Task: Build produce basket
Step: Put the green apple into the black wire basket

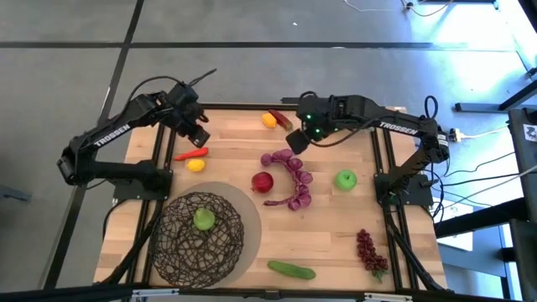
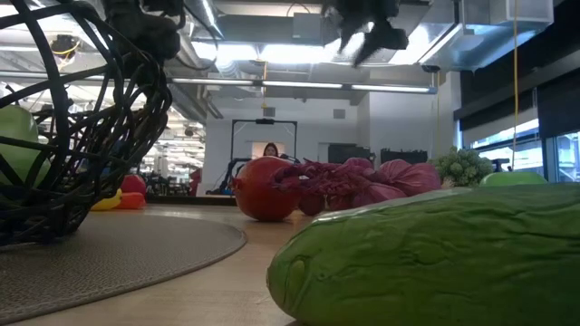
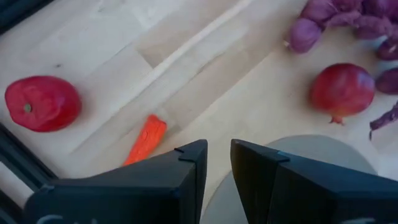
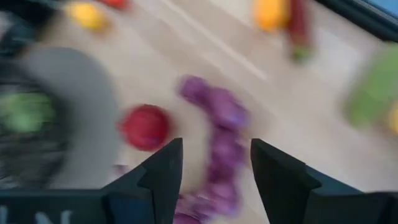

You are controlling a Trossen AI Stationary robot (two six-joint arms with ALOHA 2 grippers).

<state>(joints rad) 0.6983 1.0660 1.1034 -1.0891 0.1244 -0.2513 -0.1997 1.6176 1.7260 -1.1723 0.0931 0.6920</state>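
The dark wire basket [image 1: 200,239] stands on a round grey mat [image 1: 248,220] at the near left, with a green apple [image 1: 204,220] inside it. The rest of the produce lies loose on the table. A red fruit [image 1: 263,181], a purple string of pieces [image 1: 294,178] and a green apple [image 1: 346,179] are in the middle. A red chili [image 1: 191,154] and a yellow fruit [image 1: 195,166] lie at the left. My right gripper [image 4: 217,155] hangs open and empty above the purple string. My left gripper [image 3: 219,149] hovers over the chili, nearly shut and empty.
A cucumber [image 1: 292,269] lies at the near edge and a dark-red grape bunch [image 1: 369,252] at the near right. A yellow-orange fruit [image 1: 269,119] and a red piece [image 1: 283,121] sit at the far edge. Bare wood shows between the mat and the grapes.
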